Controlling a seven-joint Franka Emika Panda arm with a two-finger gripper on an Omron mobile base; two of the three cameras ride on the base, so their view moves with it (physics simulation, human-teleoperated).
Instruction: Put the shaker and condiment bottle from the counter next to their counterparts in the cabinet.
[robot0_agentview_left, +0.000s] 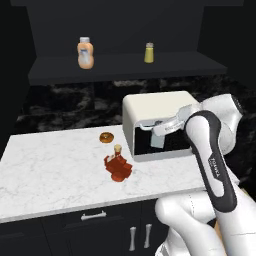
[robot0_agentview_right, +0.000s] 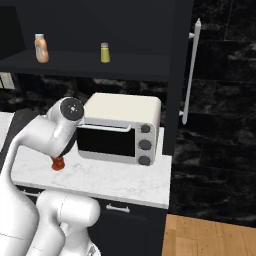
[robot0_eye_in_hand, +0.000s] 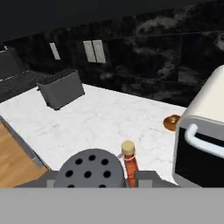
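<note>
Marble tabletop (robot0_agentview_left: 55, 170): bottle (robot0_agentview_left: 117, 165) near front edge, not yet moved. Shaker (robot0_eye_in_hand: 89, 169) gripped in pincer (robot0_eye_in_hand: 94, 180) beside oven (robot0_agentview_left: 157, 122). Cabinet (robot0_agentview_left: 125, 67) shelf holds counterparts alone; both placements left.

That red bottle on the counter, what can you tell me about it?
The bottle is red-orange and faceted, glassy-looking, with a narrow neck and a tan cork-like cap. It stands upright on the white marble counter, left of the toaster oven and in front of a small brown doughnut. Nothing seems to touch it except the counter.
</note>
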